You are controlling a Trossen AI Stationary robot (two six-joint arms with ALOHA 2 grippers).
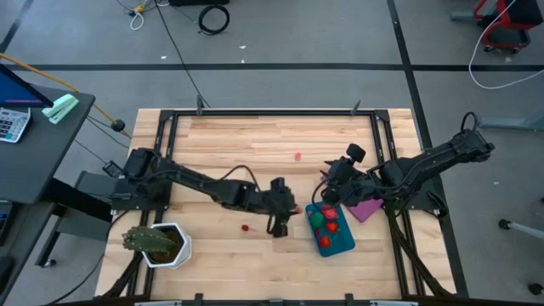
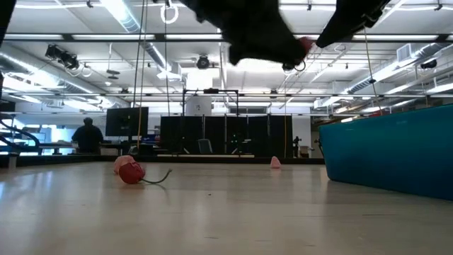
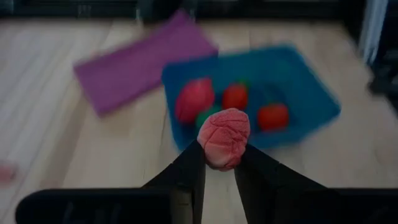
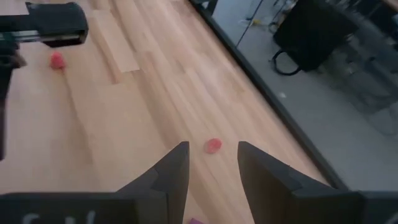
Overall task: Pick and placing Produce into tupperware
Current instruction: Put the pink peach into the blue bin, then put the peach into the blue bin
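Note:
My left gripper [image 3: 219,163] is shut on a pink produce piece [image 3: 224,138] and hangs above the table just left of the tupperware [image 1: 344,242]. The tupperware, a teal shallow container, holds red pieces [image 3: 194,99] and a green one [image 3: 208,115]. A red piece with a stem [image 2: 131,172] lies on the wood near the left arm. A small pink piece [image 4: 213,145] lies farther back, just ahead of my right gripper [image 4: 212,163]. That gripper stands open with nothing in it, above the table behind the tupperware. My left gripper pinches the pink piece's lower sides [image 3: 211,158] between its two fingertips. The fingers slant down from the table's left toward the tupperware. The piece sits at the fingers' free ends, lifted clear of the table.
A flat purple sheet [image 1: 367,209] lies beside the tupperware's right side, under the right arm. A cactus in a white pot [image 1: 161,244] stands at the near left corner. Bare wood stretches across the table's far half [image 1: 255,140].

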